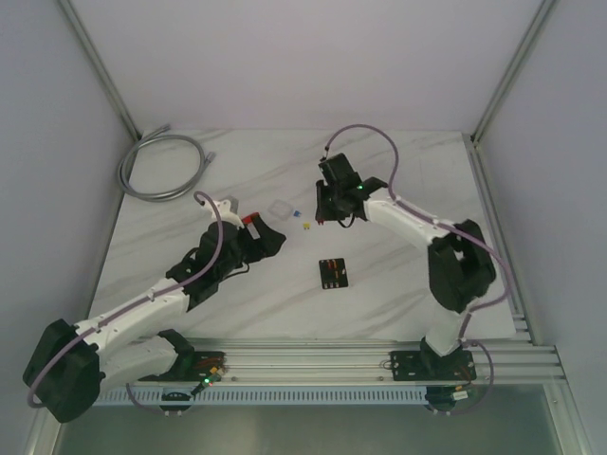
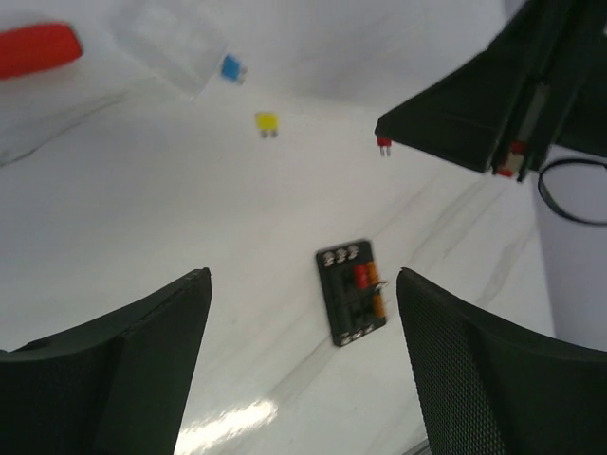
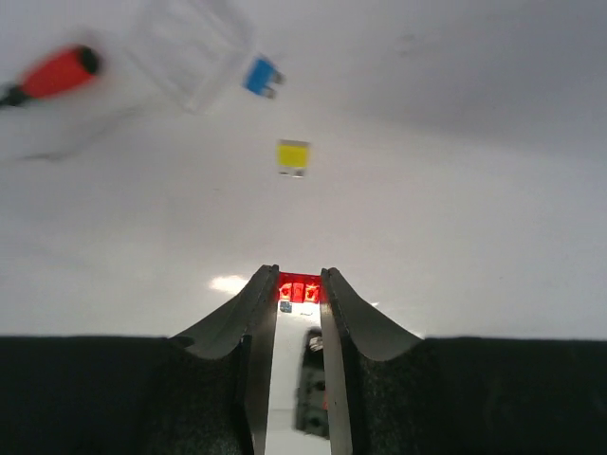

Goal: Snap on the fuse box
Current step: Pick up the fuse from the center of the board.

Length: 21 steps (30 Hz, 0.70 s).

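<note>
Left wrist: fuse box (image 2: pixel 353 292) lies flat; right jaws pinch red fuse (image 3: pixel 299 288).

Fuse box (image 1: pixel 333 273) on table (image 1: pixel 285 171) (cover (image 1: pixel 280 209) and fuses (image 1: pixel 305 226) behind it)

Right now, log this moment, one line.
left gripper: open | right gripper: shut on red fuse | fuse box: on table | yellow fuse, blue fuse: loose
</note>
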Available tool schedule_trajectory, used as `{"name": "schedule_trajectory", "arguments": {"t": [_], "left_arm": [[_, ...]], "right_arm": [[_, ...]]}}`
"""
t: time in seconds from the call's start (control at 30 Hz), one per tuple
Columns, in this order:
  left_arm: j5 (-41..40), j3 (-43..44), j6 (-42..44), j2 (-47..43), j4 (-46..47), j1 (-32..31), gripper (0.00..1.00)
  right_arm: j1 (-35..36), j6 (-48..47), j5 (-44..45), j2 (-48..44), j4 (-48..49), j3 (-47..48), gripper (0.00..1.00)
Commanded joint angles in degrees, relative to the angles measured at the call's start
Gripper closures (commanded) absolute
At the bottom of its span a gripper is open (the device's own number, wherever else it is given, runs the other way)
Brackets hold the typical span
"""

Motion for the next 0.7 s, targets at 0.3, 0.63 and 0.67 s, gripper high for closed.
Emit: {"name": "schedule_trajectory", "arguments": {"t": [0.3,0.63,0.67], "left_arm": [[-2.04,1.78,4.06,3.01,24.01,-3.14,0.28],[-1.77,6.72,6.04,9.58,26.69,-5.46,0.46],[-1.65,6.96,5.92,10.01,27.06,-5.54,0.47]], "right_arm": [[3.37,19.85,-2.50,-20.64,14.03,-11.82,0.76],[5.91,25.25,-0.75,-26.39,18.36,-15.86,0.76],[6.14,25.43,-0.73,-26.59,18.57,-16.00,0.76]]}}
